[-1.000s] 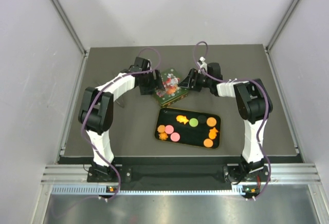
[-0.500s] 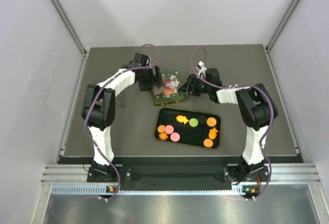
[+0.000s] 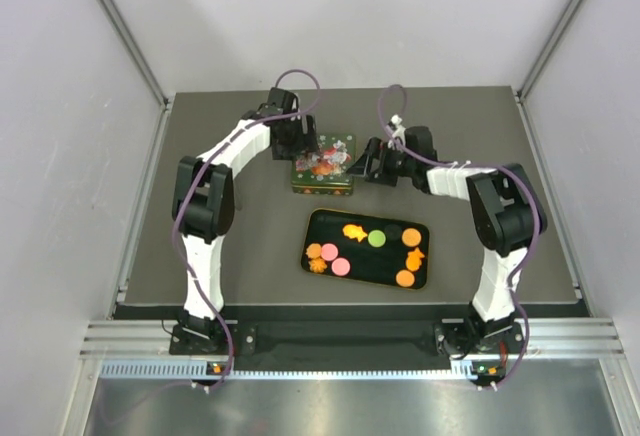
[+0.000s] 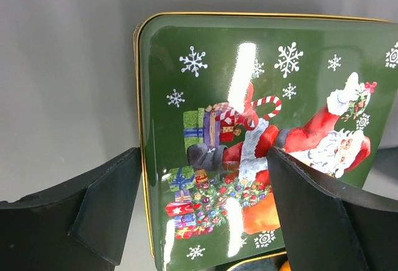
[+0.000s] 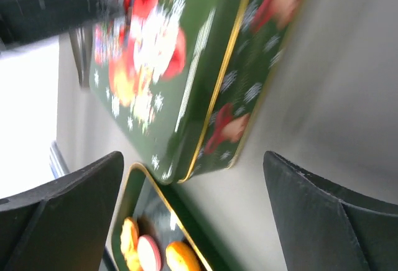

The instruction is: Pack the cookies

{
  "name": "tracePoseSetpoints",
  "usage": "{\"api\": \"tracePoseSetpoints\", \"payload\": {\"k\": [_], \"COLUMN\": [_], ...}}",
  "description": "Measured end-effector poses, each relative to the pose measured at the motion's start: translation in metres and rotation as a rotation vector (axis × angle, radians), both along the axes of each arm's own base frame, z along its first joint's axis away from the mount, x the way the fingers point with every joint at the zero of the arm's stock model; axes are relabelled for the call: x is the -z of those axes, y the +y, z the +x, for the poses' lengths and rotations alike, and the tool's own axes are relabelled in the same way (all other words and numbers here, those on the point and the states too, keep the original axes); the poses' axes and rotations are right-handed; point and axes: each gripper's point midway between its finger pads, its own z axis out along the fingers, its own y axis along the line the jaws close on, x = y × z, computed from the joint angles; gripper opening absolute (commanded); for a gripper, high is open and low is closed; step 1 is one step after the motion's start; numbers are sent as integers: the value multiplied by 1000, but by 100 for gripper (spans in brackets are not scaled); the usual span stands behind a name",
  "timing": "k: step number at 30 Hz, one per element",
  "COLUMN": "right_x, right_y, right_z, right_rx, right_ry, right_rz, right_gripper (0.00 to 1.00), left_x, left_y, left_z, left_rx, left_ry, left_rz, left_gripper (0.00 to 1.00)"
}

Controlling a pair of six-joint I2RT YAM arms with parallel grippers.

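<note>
The cookies (image 3: pixel 341 267) lie in a shallow black tray with a gold rim (image 3: pixel 366 218): orange, pink and one green disc, plus orange star-like pieces. Some show at the bottom of the right wrist view (image 5: pixel 181 257). The green Santa tin (image 3: pixel 323 164) sits closed just behind the tray. My left gripper (image 3: pixel 299 148) is open at the tin's left edge, and in its wrist view (image 4: pixel 205 221) one finger hangs over the lid (image 4: pixel 261 66) and one outside it. My right gripper (image 3: pixel 364 164) is open at the tin's right side (image 5: pixel 193 215), holding nothing.
The dark table mat (image 3: pixel 200 246) ends at metal rails on the left and right. Grey walls enclose the back and sides. The tray's near corner (image 5: pixel 134 174) lies close under the tin's corner (image 5: pixel 211 153).
The tin has turned from tilted to square with the table and shifted slightly back. My left gripper has moved back alongside it, both grippers staying open.
</note>
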Motion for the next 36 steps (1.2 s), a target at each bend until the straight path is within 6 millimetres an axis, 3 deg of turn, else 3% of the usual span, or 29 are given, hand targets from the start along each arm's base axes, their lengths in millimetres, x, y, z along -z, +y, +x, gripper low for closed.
{"api": "tracePoseSetpoints", "payload": {"k": [5, 10, 12, 16, 20, 27, 30, 36], "right_x": [-34, -61, -56, -25, 7, 5, 5, 3], "right_y": [-21, -17, -10, -1, 10, 22, 21, 13], "right_z": [52, 109, 127, 144, 155, 157, 152, 136], "right_rx": [113, 161, 169, 178, 183, 188, 199, 242], "right_ry": [-71, -161, -166, -129, -74, -74, -77, -72], "right_rz": [25, 56, 62, 50, 23, 15, 28, 56], "right_gripper": [96, 97, 97, 97, 94, 66, 61, 59], "left_x": [-1, 0, 0, 0, 0, 0, 1, 1], "left_y": [2, 2, 1, 0, -2, -5, -7, -11], "left_z": [4, 4, 5, 5, 7, 9, 9, 8], "left_rx": [16, 25, 29, 44, 57, 74, 80, 93], "left_ry": [-3, 1, 1, 0, 3, 0, 4, 12], "left_rz": [24, 30, 30, 32, 37, 41, 35, 26], "left_gripper": [86, 86, 86, 86, 85, 85, 85, 85]}}
